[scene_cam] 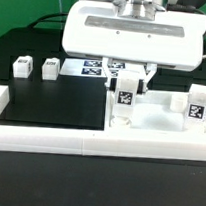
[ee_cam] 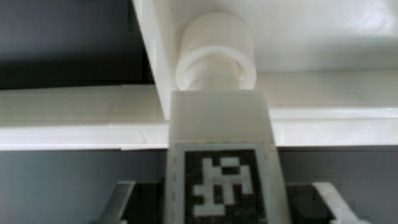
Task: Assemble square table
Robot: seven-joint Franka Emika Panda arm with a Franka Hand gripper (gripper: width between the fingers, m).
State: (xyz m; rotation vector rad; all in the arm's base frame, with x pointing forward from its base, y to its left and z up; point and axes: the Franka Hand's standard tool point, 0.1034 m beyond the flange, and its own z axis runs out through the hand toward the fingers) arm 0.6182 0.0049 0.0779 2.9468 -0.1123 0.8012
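Note:
The square table's white top [scene_cam: 160, 124] lies at the exterior view's right, against the front wall. My gripper [scene_cam: 125, 85] is shut on a white tagged leg [scene_cam: 123, 97], which it holds upright with its lower end down at the top's left part. In the wrist view the leg [ee_cam: 217, 120] runs away from my gripper [ee_cam: 222, 205], its tag between the fingers [ee_cam: 134, 200], and its rounded end reaches the white top [ee_cam: 71, 115]. Another leg [scene_cam: 196, 109] stands upright on the top's right side. Two loose legs [scene_cam: 22, 67] [scene_cam: 51, 67] rest at the back left.
A long white border wall [scene_cam: 78, 142] runs along the front and up the left side [scene_cam: 0, 103]. A black mat [scene_cam: 55, 109] lies inside it. The marker board [scene_cam: 94, 65] lies behind the gripper. A broad white housing [scene_cam: 126, 35] hangs above.

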